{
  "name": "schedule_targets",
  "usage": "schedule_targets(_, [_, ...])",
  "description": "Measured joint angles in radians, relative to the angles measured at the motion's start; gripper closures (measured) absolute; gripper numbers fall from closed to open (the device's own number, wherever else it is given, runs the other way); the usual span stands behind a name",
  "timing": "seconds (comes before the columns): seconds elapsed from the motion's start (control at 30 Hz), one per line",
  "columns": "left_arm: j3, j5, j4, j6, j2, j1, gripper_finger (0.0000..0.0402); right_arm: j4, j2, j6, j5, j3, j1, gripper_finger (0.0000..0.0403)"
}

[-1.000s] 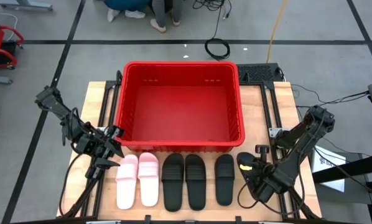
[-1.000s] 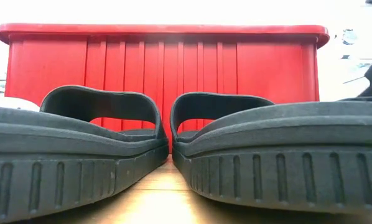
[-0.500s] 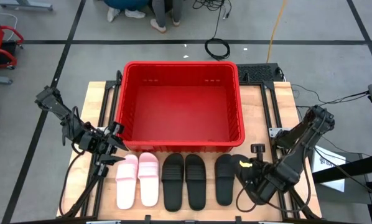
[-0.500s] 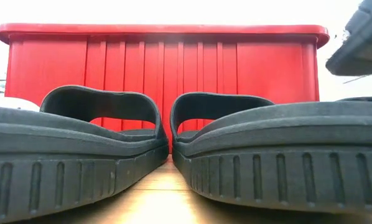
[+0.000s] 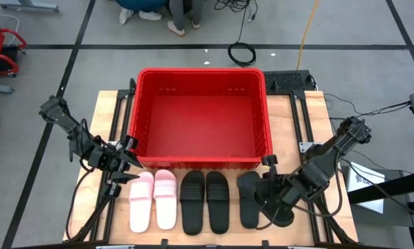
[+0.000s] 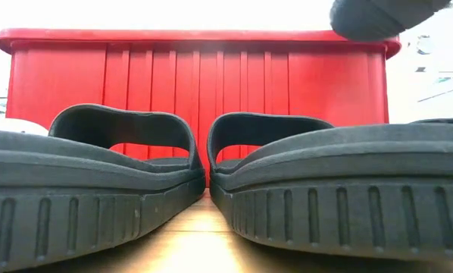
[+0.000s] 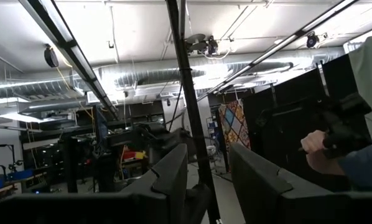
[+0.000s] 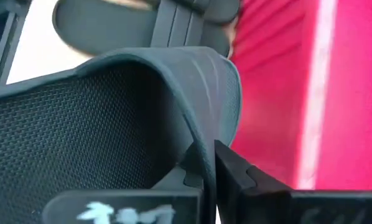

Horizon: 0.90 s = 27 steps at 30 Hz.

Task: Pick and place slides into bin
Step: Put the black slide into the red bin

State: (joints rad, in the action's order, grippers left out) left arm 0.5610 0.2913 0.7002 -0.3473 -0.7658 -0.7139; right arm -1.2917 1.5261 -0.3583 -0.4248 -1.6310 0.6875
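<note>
Table [image 5: 107, 104]: wooden, grey floor around.
Bin [image 5: 200, 117]: long axis sideways.
Right gripper [image 8: 206, 163]: clenched on black slide [image 8: 111, 118].
Left gripper [image 5: 127, 164]: parted, empty.

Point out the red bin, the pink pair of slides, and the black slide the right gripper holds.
red bin [image 5: 200, 75]: high view, on its far rim.
pink pair of slides [image 5: 154, 189]: high view, between the two straps, on the inner one's edge.
black slide held by the right gripper [image 8: 142, 81]: right wrist view, on its strap.
</note>
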Motion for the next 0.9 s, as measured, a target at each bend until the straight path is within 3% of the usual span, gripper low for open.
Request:
schedule_targets(0.37, [0.000,0.005,-0.007,-0.009,0.000,0.000,0.0275,0.011,0.000,0.305,-0.236,-0.145,-0.161,0.0399])
schedule_targets(0.47, [0.000,0.069,-0.007,-0.012,0.000,-0.001,0.0275,0.022,0.000,0.375,-0.307,-0.169,-0.225,0.0399])
schedule_targets(0.7, [0.000,0.307,-0.008,-0.097,0.009,0.016,0.0275,0.147,0.000,0.575,-0.334,-0.196,-0.430,0.0399])
schedule_targets(0.9, [-0.001,0.332,-0.014,-0.097,0.117,0.083,0.0275,0.206,0.000,0.662,-0.267,-0.196,-0.625,0.0399])
